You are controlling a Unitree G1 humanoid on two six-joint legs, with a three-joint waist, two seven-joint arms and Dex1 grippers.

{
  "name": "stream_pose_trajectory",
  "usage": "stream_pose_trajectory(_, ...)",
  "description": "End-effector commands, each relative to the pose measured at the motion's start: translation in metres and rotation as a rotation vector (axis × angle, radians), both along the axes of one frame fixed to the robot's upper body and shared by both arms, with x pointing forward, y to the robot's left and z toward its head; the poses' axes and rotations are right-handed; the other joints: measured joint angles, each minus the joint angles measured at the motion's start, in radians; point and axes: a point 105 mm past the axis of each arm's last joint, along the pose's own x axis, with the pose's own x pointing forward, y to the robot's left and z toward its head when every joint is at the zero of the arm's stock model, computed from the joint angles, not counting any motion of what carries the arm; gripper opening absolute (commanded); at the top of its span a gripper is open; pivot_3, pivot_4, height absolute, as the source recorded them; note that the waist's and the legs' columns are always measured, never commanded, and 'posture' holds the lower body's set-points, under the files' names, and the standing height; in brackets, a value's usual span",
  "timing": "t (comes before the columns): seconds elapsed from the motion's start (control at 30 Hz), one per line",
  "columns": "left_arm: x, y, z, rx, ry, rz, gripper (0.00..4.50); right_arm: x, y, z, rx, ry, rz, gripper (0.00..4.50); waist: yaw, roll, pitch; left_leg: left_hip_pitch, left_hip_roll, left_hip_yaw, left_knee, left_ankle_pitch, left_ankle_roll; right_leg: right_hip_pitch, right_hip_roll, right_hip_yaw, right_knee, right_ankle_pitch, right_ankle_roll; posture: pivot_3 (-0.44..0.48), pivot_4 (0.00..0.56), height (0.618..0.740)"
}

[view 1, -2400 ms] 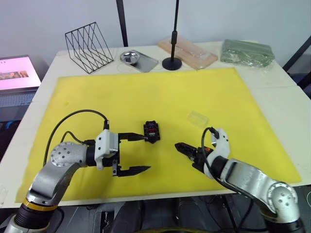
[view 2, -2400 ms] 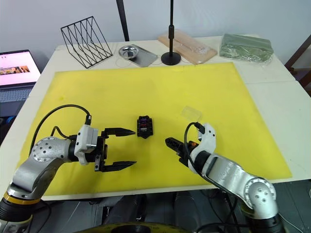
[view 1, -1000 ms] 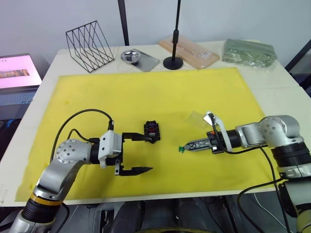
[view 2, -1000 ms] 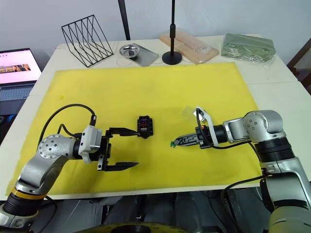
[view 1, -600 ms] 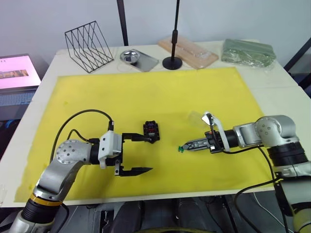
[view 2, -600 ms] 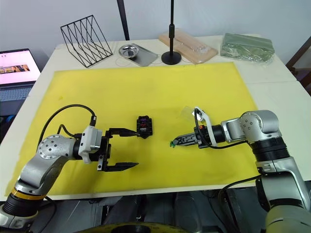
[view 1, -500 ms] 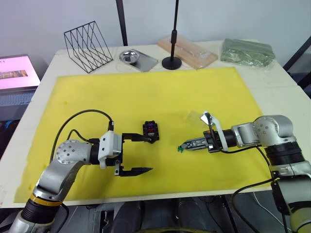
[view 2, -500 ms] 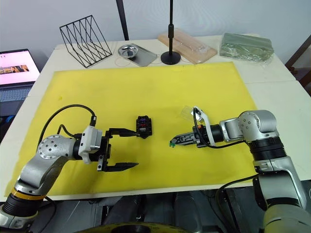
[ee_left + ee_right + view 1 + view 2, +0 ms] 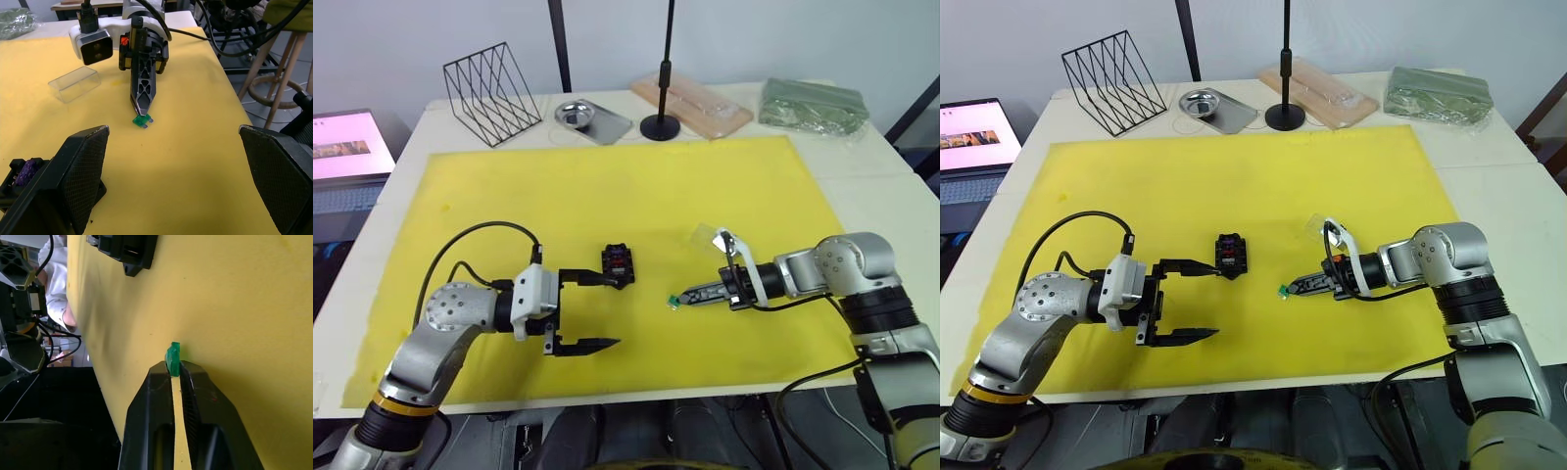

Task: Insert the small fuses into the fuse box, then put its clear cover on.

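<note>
My right gripper (image 9: 1289, 289) jaws pinch green fuse (image 9: 1284, 290); left gripper (image 9: 597, 311) spread beside fuse box (image 9: 619, 264). Next: carry fuse over, line up w/ slot.

White table (image 9: 891, 211) w/ yellow mat (image 9: 607, 196), pale wall (image 9: 754, 39) behind, wooden stool (image 9: 279, 73).

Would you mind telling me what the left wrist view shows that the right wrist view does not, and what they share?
Left wrist view alone: the clear cover lying on the yellow mat, wooden stools off the table edge, and the left gripper with its jaws wide open. Right wrist view alone: a close look at the right gripper with its jaws pinching the fuse. Both share: the green fuse, part of the fuse box, that right gripper and the mat.
</note>
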Motion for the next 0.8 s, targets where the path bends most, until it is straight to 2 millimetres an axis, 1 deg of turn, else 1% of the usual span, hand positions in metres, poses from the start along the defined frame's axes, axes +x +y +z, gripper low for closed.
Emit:
stream_pose_trajectory(0.03,-0.004,-0.002,0.009,-0.007,-0.040,-0.016,4.50,0.001,0.003,0.002,0.003,-0.018,0.008,0.32,0.000,0.000,0.000,0.000,0.000,0.000,0.000,0.000,0.000,0.000,0.000,0.000,0.000,0.000,0.000,0.000,0.150,0.740)
stream_pose_trajectory(0.07,-0.004,-0.002,0.009,-0.008,-0.040,-0.016,4.50,0.001,0.003,0.001,0.001,-0.019,0.008,0.32,0.000,0.000,0.000,0.000,0.000,0.000,0.000,0.000,0.000,0.000,0.000,0.000,0.000,0.000,0.000,0.000,0.150,0.740)
stream_pose_trajectory(0.13,-0.004,-0.002,0.009,-0.008,-0.040,-0.015,4.50,0.002,0.001,0.000,-0.008,-0.023,-0.003,0.00,0.000,0.000,0.000,0.000,0.000,0.000,0.000,0.000,0.000,0.000,0.000,0.000,0.000,0.000,0.000,0.000,0.150,0.740)
stream_pose_trajectory(0.37,-0.003,-0.002,0.008,-0.009,-0.040,-0.010,4.50,0.003,-0.003,0.001,-0.024,-0.042,-0.014,0.00,0.000,0.000,0.000,0.000,0.000,0.000,0.000,0.000,0.000,0.000,0.000,0.000,0.000,0.000,0.000,0.000,0.150,0.740)
stream_pose_trajectory(0.47,-0.003,0.000,0.008,-0.011,-0.038,-0.001,4.50,0.006,-0.004,0.011,-0.026,-0.093,-0.019,0.00,0.000,0.000,0.000,0.000,0.000,0.000,0.000,0.000,0.000,0.000,0.000,0.000,0.000,0.000,0.000,0.000,0.150,0.740)
stream_pose_trajectory(0.57,0.002,0.017,0.015,-0.054,0.027,0.100,4.50,0.006,0.016,0.067,-0.064,-0.410,0.125,0.00,-0.003,0.001,0.001,0.000,0.000,0.000,0.000,0.000,0.000,-0.001,0.000,0.000,0.001,0.000,0.000,0.000,0.150,0.740)
stream_pose_trajectory(0.6,0.003,0.021,0.017,-0.065,0.046,0.123,4.50,0.004,0.021,0.079,-0.077,-0.484,0.161,0.00,-0.006,0.003,0.002,-0.001,0.000,0.001,0.000,0.000,0.000,-0.002,0.000,0.001,0.001,0.000,0.000,0.000,0.150,0.740)
stream_pose_trajectory(0.63,0.006,0.028,0.021,-0.085,0.068,0.168,4.50,0.004,0.030,0.097,-0.098,-0.605,0.201,0.00,-0.009,0.003,0.002,-0.002,0.000,0.001,0.000,0.000,0.000,-0.005,0.000,0.002,0.002,0.000,0.000,0.000,0.150,0.740)
stream_pose_trajectory(0.7,0.010,0.037,0.024,-0.102,0.105,0.232,4.50,0.004,0.045,0.122,-0.108,-0.748,0.249,0.00,-0.017,0.003,0.002,-0.001,0.001,0.001,-0.001,0.000,0.000,-0.004,0.000,0.001,0.003,0.000,0.000,0.000,0.150,0.740)
stream_pose_trajectory(0.73,0.014,0.044,0.023,-0.097,0.134,0.274,4.50,0.006,0.054,0.133,-0.129,-0.837,0.277,0.00,-0.018,0.003,0.001,-0.001,0.001,0.000,-0.001,0.000,0.000,-0.004,0.001,0.001,0.003,0.000,0.000,0.000,0.150,0.740)
stream_pose_trajectory(0.77,0.017,0.049,0.020,-0.090,0.158,0.307,4.50,0.008,0.061,0.138,-0.158,-0.902,0.299,0.00,-0.019,0.002,0.001,-0.001,0.001,0.000,-0.002,0.000,0.000,-0.004,0.001,0.000,0.003,0.000,0.000,0.000,0.150,0.740)
stream_pose_trajectory(0.8,0.020,0.054,0.015,-0.071,0.180,0.343,4.50,0.017,0.065,0.135,-0.244,-0.975,0.311,0.00,-0.020,0.002,0.001,0.000,0.001,0.000,-0.002,0.000,0.000,-0.004,0.001,0.000,0.003,0.000,0.000,0.000,0.150,0.740)
